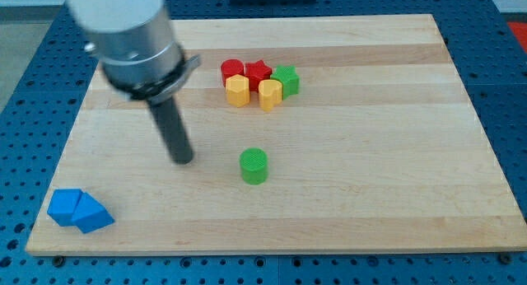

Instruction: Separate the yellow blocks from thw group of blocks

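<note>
Two yellow blocks sit in a cluster near the view's top centre: a yellow hexagon block (238, 91) and a yellow heart-like block (269, 95). Touching them from behind are a red cylinder-like block (232, 70), a red star block (258, 72) and a green star-like block (286, 80). My tip (183, 160) is moving at the board's surface, well to the left of and below the cluster, apart from every block. A green cylinder (254, 165) stands alone to the right of my tip.
Two blue blocks (78, 210) lie together at the board's bottom left corner. The wooden board (395, 178) sits on a blue perforated table. The arm's grey body (132, 38) fills the view's top left.
</note>
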Tool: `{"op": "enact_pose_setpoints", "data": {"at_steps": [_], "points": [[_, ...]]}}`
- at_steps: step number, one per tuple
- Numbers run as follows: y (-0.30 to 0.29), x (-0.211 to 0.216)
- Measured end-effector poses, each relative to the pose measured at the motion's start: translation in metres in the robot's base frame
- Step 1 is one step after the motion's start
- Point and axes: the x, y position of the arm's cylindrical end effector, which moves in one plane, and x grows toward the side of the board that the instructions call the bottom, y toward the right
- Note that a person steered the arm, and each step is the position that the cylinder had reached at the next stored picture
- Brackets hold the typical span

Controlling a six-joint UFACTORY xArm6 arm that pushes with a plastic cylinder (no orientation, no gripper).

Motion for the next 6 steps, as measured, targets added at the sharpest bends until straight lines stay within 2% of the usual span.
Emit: {"op": "enact_pose_setpoints", "data": {"at_steps": [2,3,4,6], "points": [[0.143,-0.048],[0.162,-0.085],[0.128,-0.098],[-0.014,-0.097]]}}
